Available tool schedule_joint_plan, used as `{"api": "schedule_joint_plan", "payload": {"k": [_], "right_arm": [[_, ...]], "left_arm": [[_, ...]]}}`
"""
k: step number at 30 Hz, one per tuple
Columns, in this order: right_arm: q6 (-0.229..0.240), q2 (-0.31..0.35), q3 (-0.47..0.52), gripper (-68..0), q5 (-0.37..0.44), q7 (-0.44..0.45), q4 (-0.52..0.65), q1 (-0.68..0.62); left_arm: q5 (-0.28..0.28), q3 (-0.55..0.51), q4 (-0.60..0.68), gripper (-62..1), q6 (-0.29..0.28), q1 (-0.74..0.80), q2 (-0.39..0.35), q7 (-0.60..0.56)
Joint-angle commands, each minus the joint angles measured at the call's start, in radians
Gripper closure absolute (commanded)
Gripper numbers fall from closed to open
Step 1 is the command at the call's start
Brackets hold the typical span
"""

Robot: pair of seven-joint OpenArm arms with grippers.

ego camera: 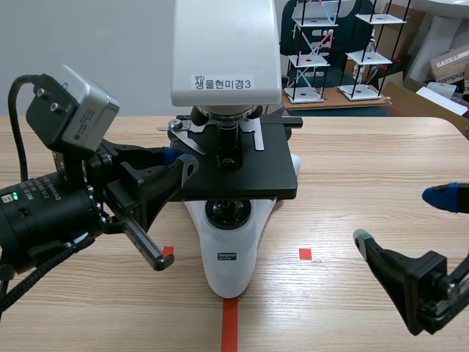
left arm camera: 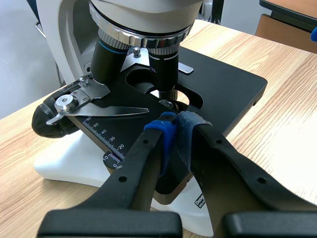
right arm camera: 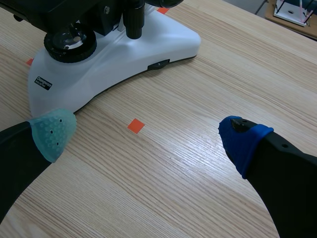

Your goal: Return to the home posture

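A white microscope (ego camera: 229,257) with a black stage (ego camera: 249,165) stands mid-table, its head labelled on the front. My left gripper (ego camera: 176,163) sits at the stage's left edge. In the left wrist view, the left gripper (left arm camera: 176,133) is shut, its blue and grey pads pressed together over the stage (left arm camera: 228,84), just short of the objective lens (left arm camera: 165,69); I see nothing between them. My right gripper (ego camera: 403,218) hovers open over bare wood at the right. In the right wrist view, the right gripper (right arm camera: 148,139) has its pads wide apart, the microscope base (right arm camera: 124,54) ahead of it.
Orange-red tape squares (ego camera: 305,254) and a tape line (ego camera: 229,323) mark the wooden table (ego camera: 366,161). Behind the far edge stand wire-and-plate shelf models (ego camera: 315,51) and cardboard boxes (ego camera: 451,66). The stage's slide clip (left arm camera: 99,110) lies beside my left fingers.
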Motion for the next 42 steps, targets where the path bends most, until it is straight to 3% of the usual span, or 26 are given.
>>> {"api": "schedule_joint_plan", "payload": {"k": [1,28,31,37,42], "right_arm": [[-0.003,0.003,0.007,-64.2,0.003,0.014,0.008,0.003],[-0.003,0.002,0.007,-64.2,0.003,-0.003,0.008,0.003],[-0.003,0.002,0.007,-64.2,0.003,-0.004,0.008,0.003],[-0.003,0.002,0.007,-64.2,0.003,-0.004,0.008,0.003],[-0.003,0.002,0.007,-64.2,0.003,-0.003,0.008,0.003]], "left_arm": [[-0.01,0.003,0.012,-3.0,0.002,0.0,0.005,-0.017],[-0.01,0.002,0.012,-3.3,0.002,0.002,0.002,-0.006],[-0.01,0.002,0.012,-10.5,0.002,0.002,0.002,-0.006],[0.016,0.002,0.012,-30.7,0.002,0.003,0.0,0.014],[0.011,0.0,0.013,-49.6,0.002,0.006,-0.043,0.02]]}}
